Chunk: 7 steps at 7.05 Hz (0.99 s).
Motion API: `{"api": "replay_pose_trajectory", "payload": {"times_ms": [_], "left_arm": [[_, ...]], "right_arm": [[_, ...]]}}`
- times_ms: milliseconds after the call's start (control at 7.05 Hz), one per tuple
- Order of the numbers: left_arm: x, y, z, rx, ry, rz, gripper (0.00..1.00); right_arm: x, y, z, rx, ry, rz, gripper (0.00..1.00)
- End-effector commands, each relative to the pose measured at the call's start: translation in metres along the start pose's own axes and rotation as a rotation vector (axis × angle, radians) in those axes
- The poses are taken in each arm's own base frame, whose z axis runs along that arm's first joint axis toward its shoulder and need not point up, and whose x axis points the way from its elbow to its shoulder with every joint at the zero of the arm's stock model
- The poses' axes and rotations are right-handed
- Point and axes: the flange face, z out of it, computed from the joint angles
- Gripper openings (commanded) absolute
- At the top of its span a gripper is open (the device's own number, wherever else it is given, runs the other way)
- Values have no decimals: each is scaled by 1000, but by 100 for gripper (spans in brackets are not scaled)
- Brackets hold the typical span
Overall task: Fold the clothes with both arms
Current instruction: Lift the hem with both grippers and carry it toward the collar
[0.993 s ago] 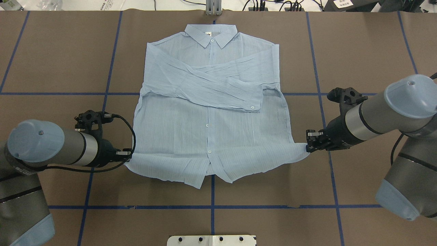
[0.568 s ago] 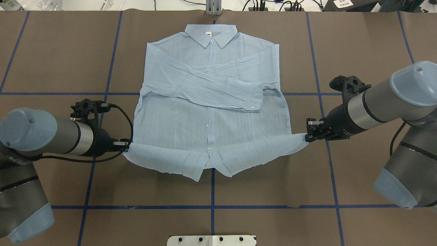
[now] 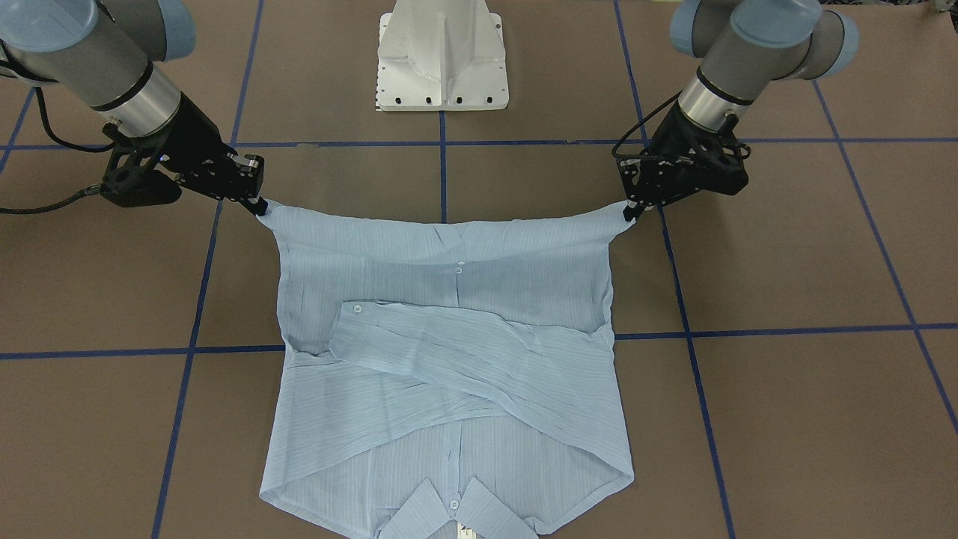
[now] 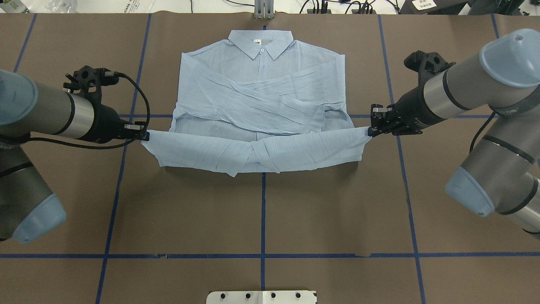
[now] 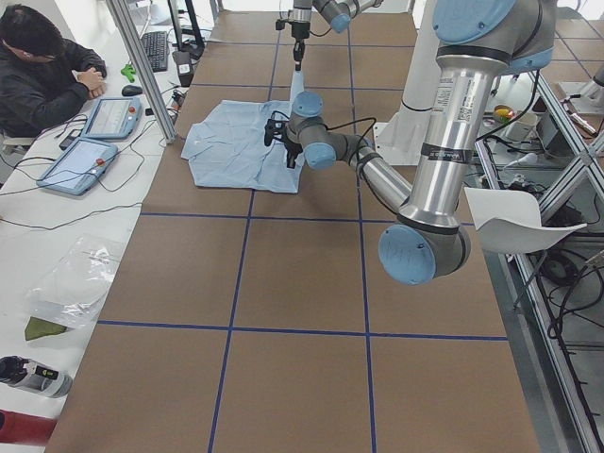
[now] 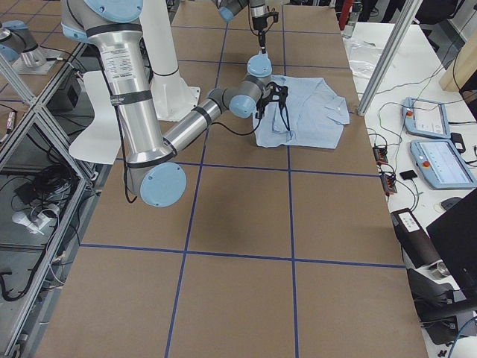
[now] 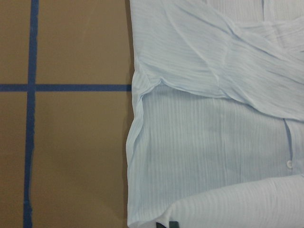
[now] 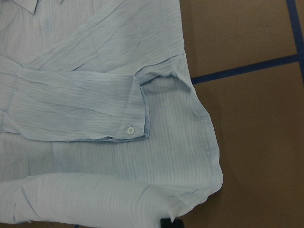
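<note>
The shirt (image 4: 261, 97) lies front up on the brown table (image 4: 261, 211), with its collar (image 4: 260, 42) at the end far from the robot.

The part farthest from the collar is the hem (image 4: 257, 154). It looks lifted from the table and turned over toward the collar, so a band of the inner side shows across the whole width. The left gripper (image 4: 145, 136) is closed on the hem corner to the left of the collar. The right gripper (image 4: 370, 131) is closed on the hem corner to the right of it. The cloth between them is pulled rather straight, with a small bunch in the middle.

Closer to the collar, the 2 sleeves (image 4: 253, 99) are already laid over the chest and cross each other. The buttoned cuff (image 8: 129, 129) lies just beside the turned band. Right below the collar the shoulders lie flat.

In my judgement the sleeve folds are done and the fold of the bottom upward is in hand, but not finished. The hem has to go up to the collar, come down flat on the sleeves, and then both grippers must let go. The bunch in the middle may need some smoothing.
</note>
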Motion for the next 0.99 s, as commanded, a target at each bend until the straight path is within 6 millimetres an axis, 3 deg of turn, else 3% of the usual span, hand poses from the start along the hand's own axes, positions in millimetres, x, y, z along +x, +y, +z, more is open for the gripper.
{"api": "replay_pose_trajectory", "payload": {"times_ms": [0,284,426,710,851], "left_arm": [[7,-40,-11,47,13,-15,0],[8,-109,-2,60,5,-63,0],[-7,-134,8,70,-28,-55,0],[-47,-180,47,106,-21,-55,0],[-43,-197,62,113,-13,-54,0]], "right_arm": [[-10,-36,-14,50,-16,23,0],[-26,-88,-22,103,-16,58,0],[-38,-123,-20,123,-7,83,0],[-47,-181,-1,128,40,118,0],[-54,-202,16,118,66,139,0]]}}
